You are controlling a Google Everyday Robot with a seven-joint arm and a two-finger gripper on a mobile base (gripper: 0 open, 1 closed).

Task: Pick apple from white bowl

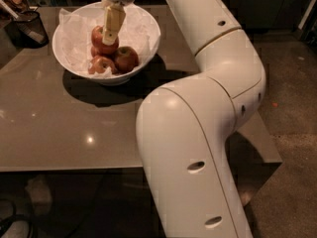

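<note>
The white bowl [148, 36] with crinkled paper lining stands at the back left of the table. The apple [99, 42], large and deep red, lies on top of the pile in it. A red apple [127, 58] lies to its right and a paler streaky apple [100, 65] in front. My gripper [109, 39] reaches down from the top of the view into the bowl and sits against the right side of the deep red apple, partly hiding it. The apple rests among the others in the bowl.
A dark mesh basket [28, 28] stands at the back left, beside the bowl. The grey table [59, 133] ends at the front near the bottom of the view. My large white arm [198, 133] fills the right half, over the table's right edge.
</note>
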